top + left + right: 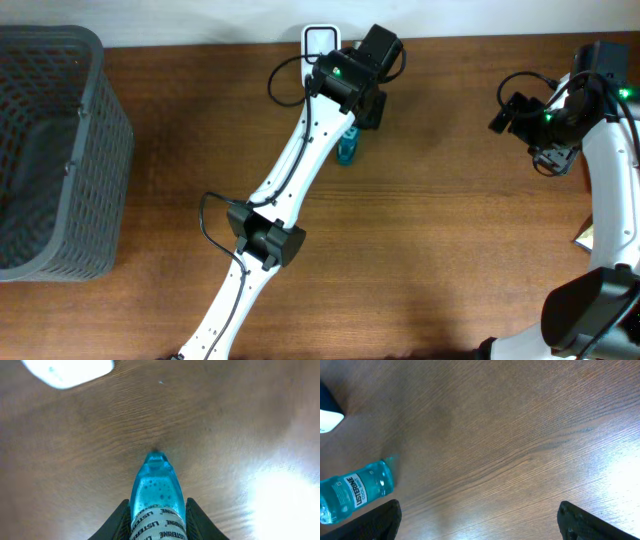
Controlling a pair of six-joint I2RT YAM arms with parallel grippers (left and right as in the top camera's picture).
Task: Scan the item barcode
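A small blue Listerine mouthwash bottle point(346, 150) stands upright on the wooden table near the back centre, and my left gripper point(352, 128) is shut on it. In the left wrist view the bottle point(157, 485) sits between the two dark fingers, its labelled part clamped by my left gripper point(158, 506) and its far end touching the table. No barcode shows. My right gripper point(546, 156) hovers at the far right, open and empty. Its wrist view has the bottle point(355, 492) at the lower left, well outside the wide-spread right gripper point(479, 512).
A grey mesh basket point(60, 150) fills the left side of the table. A white device point(320, 41) stands at the back edge just behind the left gripper, also visible as the white device point(67, 370). A small box point(583, 235) lies at the right edge.
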